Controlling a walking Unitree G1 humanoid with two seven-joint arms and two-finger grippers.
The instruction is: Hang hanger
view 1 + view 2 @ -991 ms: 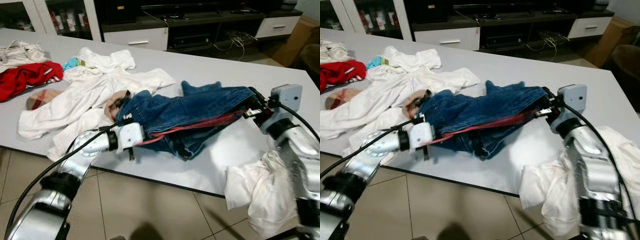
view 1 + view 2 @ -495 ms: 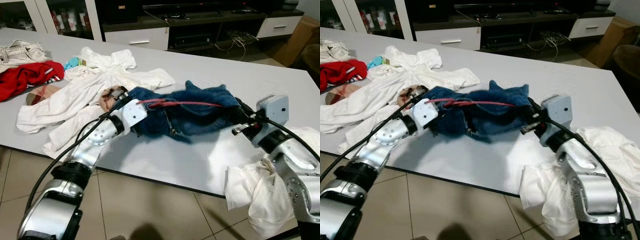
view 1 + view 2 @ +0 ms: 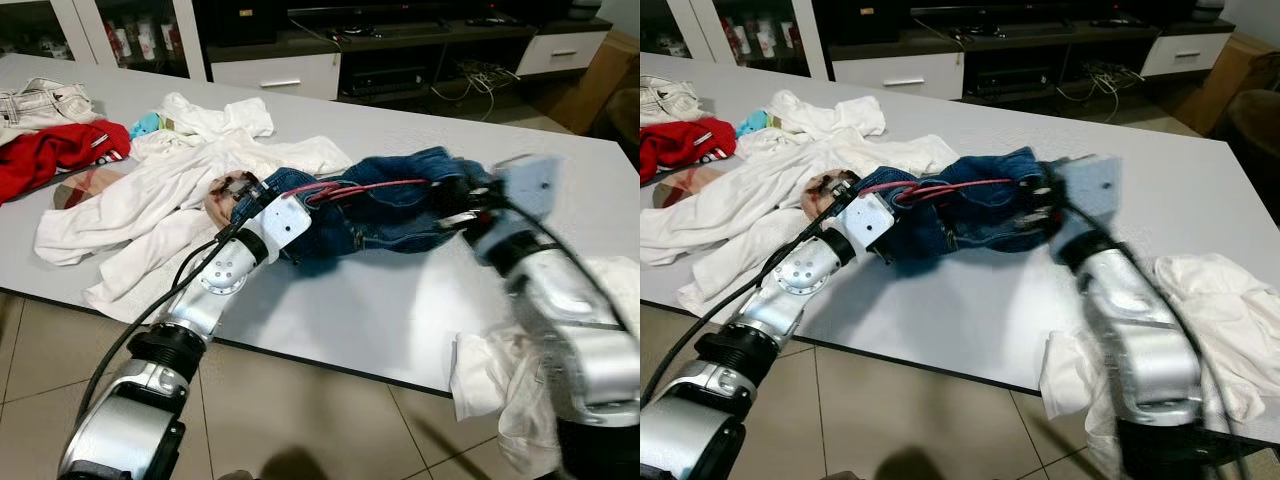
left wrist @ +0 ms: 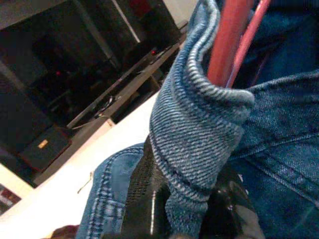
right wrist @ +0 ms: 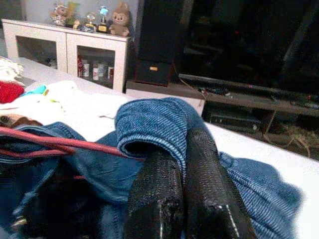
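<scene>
Jeans (image 3: 390,210) held above grey table (image 3: 560,190), TV cabinet (image 3: 400,50) behind

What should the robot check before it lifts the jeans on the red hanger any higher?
1. Left gripper pinching the jeans: ok, denim is clamped between its fingers in the left wrist view.
2. Right gripper pinching the jeans: ok, a denim fold sits between its fingers.
3. Red hanger inside the jeans: ok, its bar runs along the top fold between the two grippers.
4. Hanger hook free to hang: cannot tell, the hook is hidden.
5. Jeans off the table: ok, the bundle is held above it.
6. White clothes apart from the jeans: not ok, they touch at the left end.
</scene>
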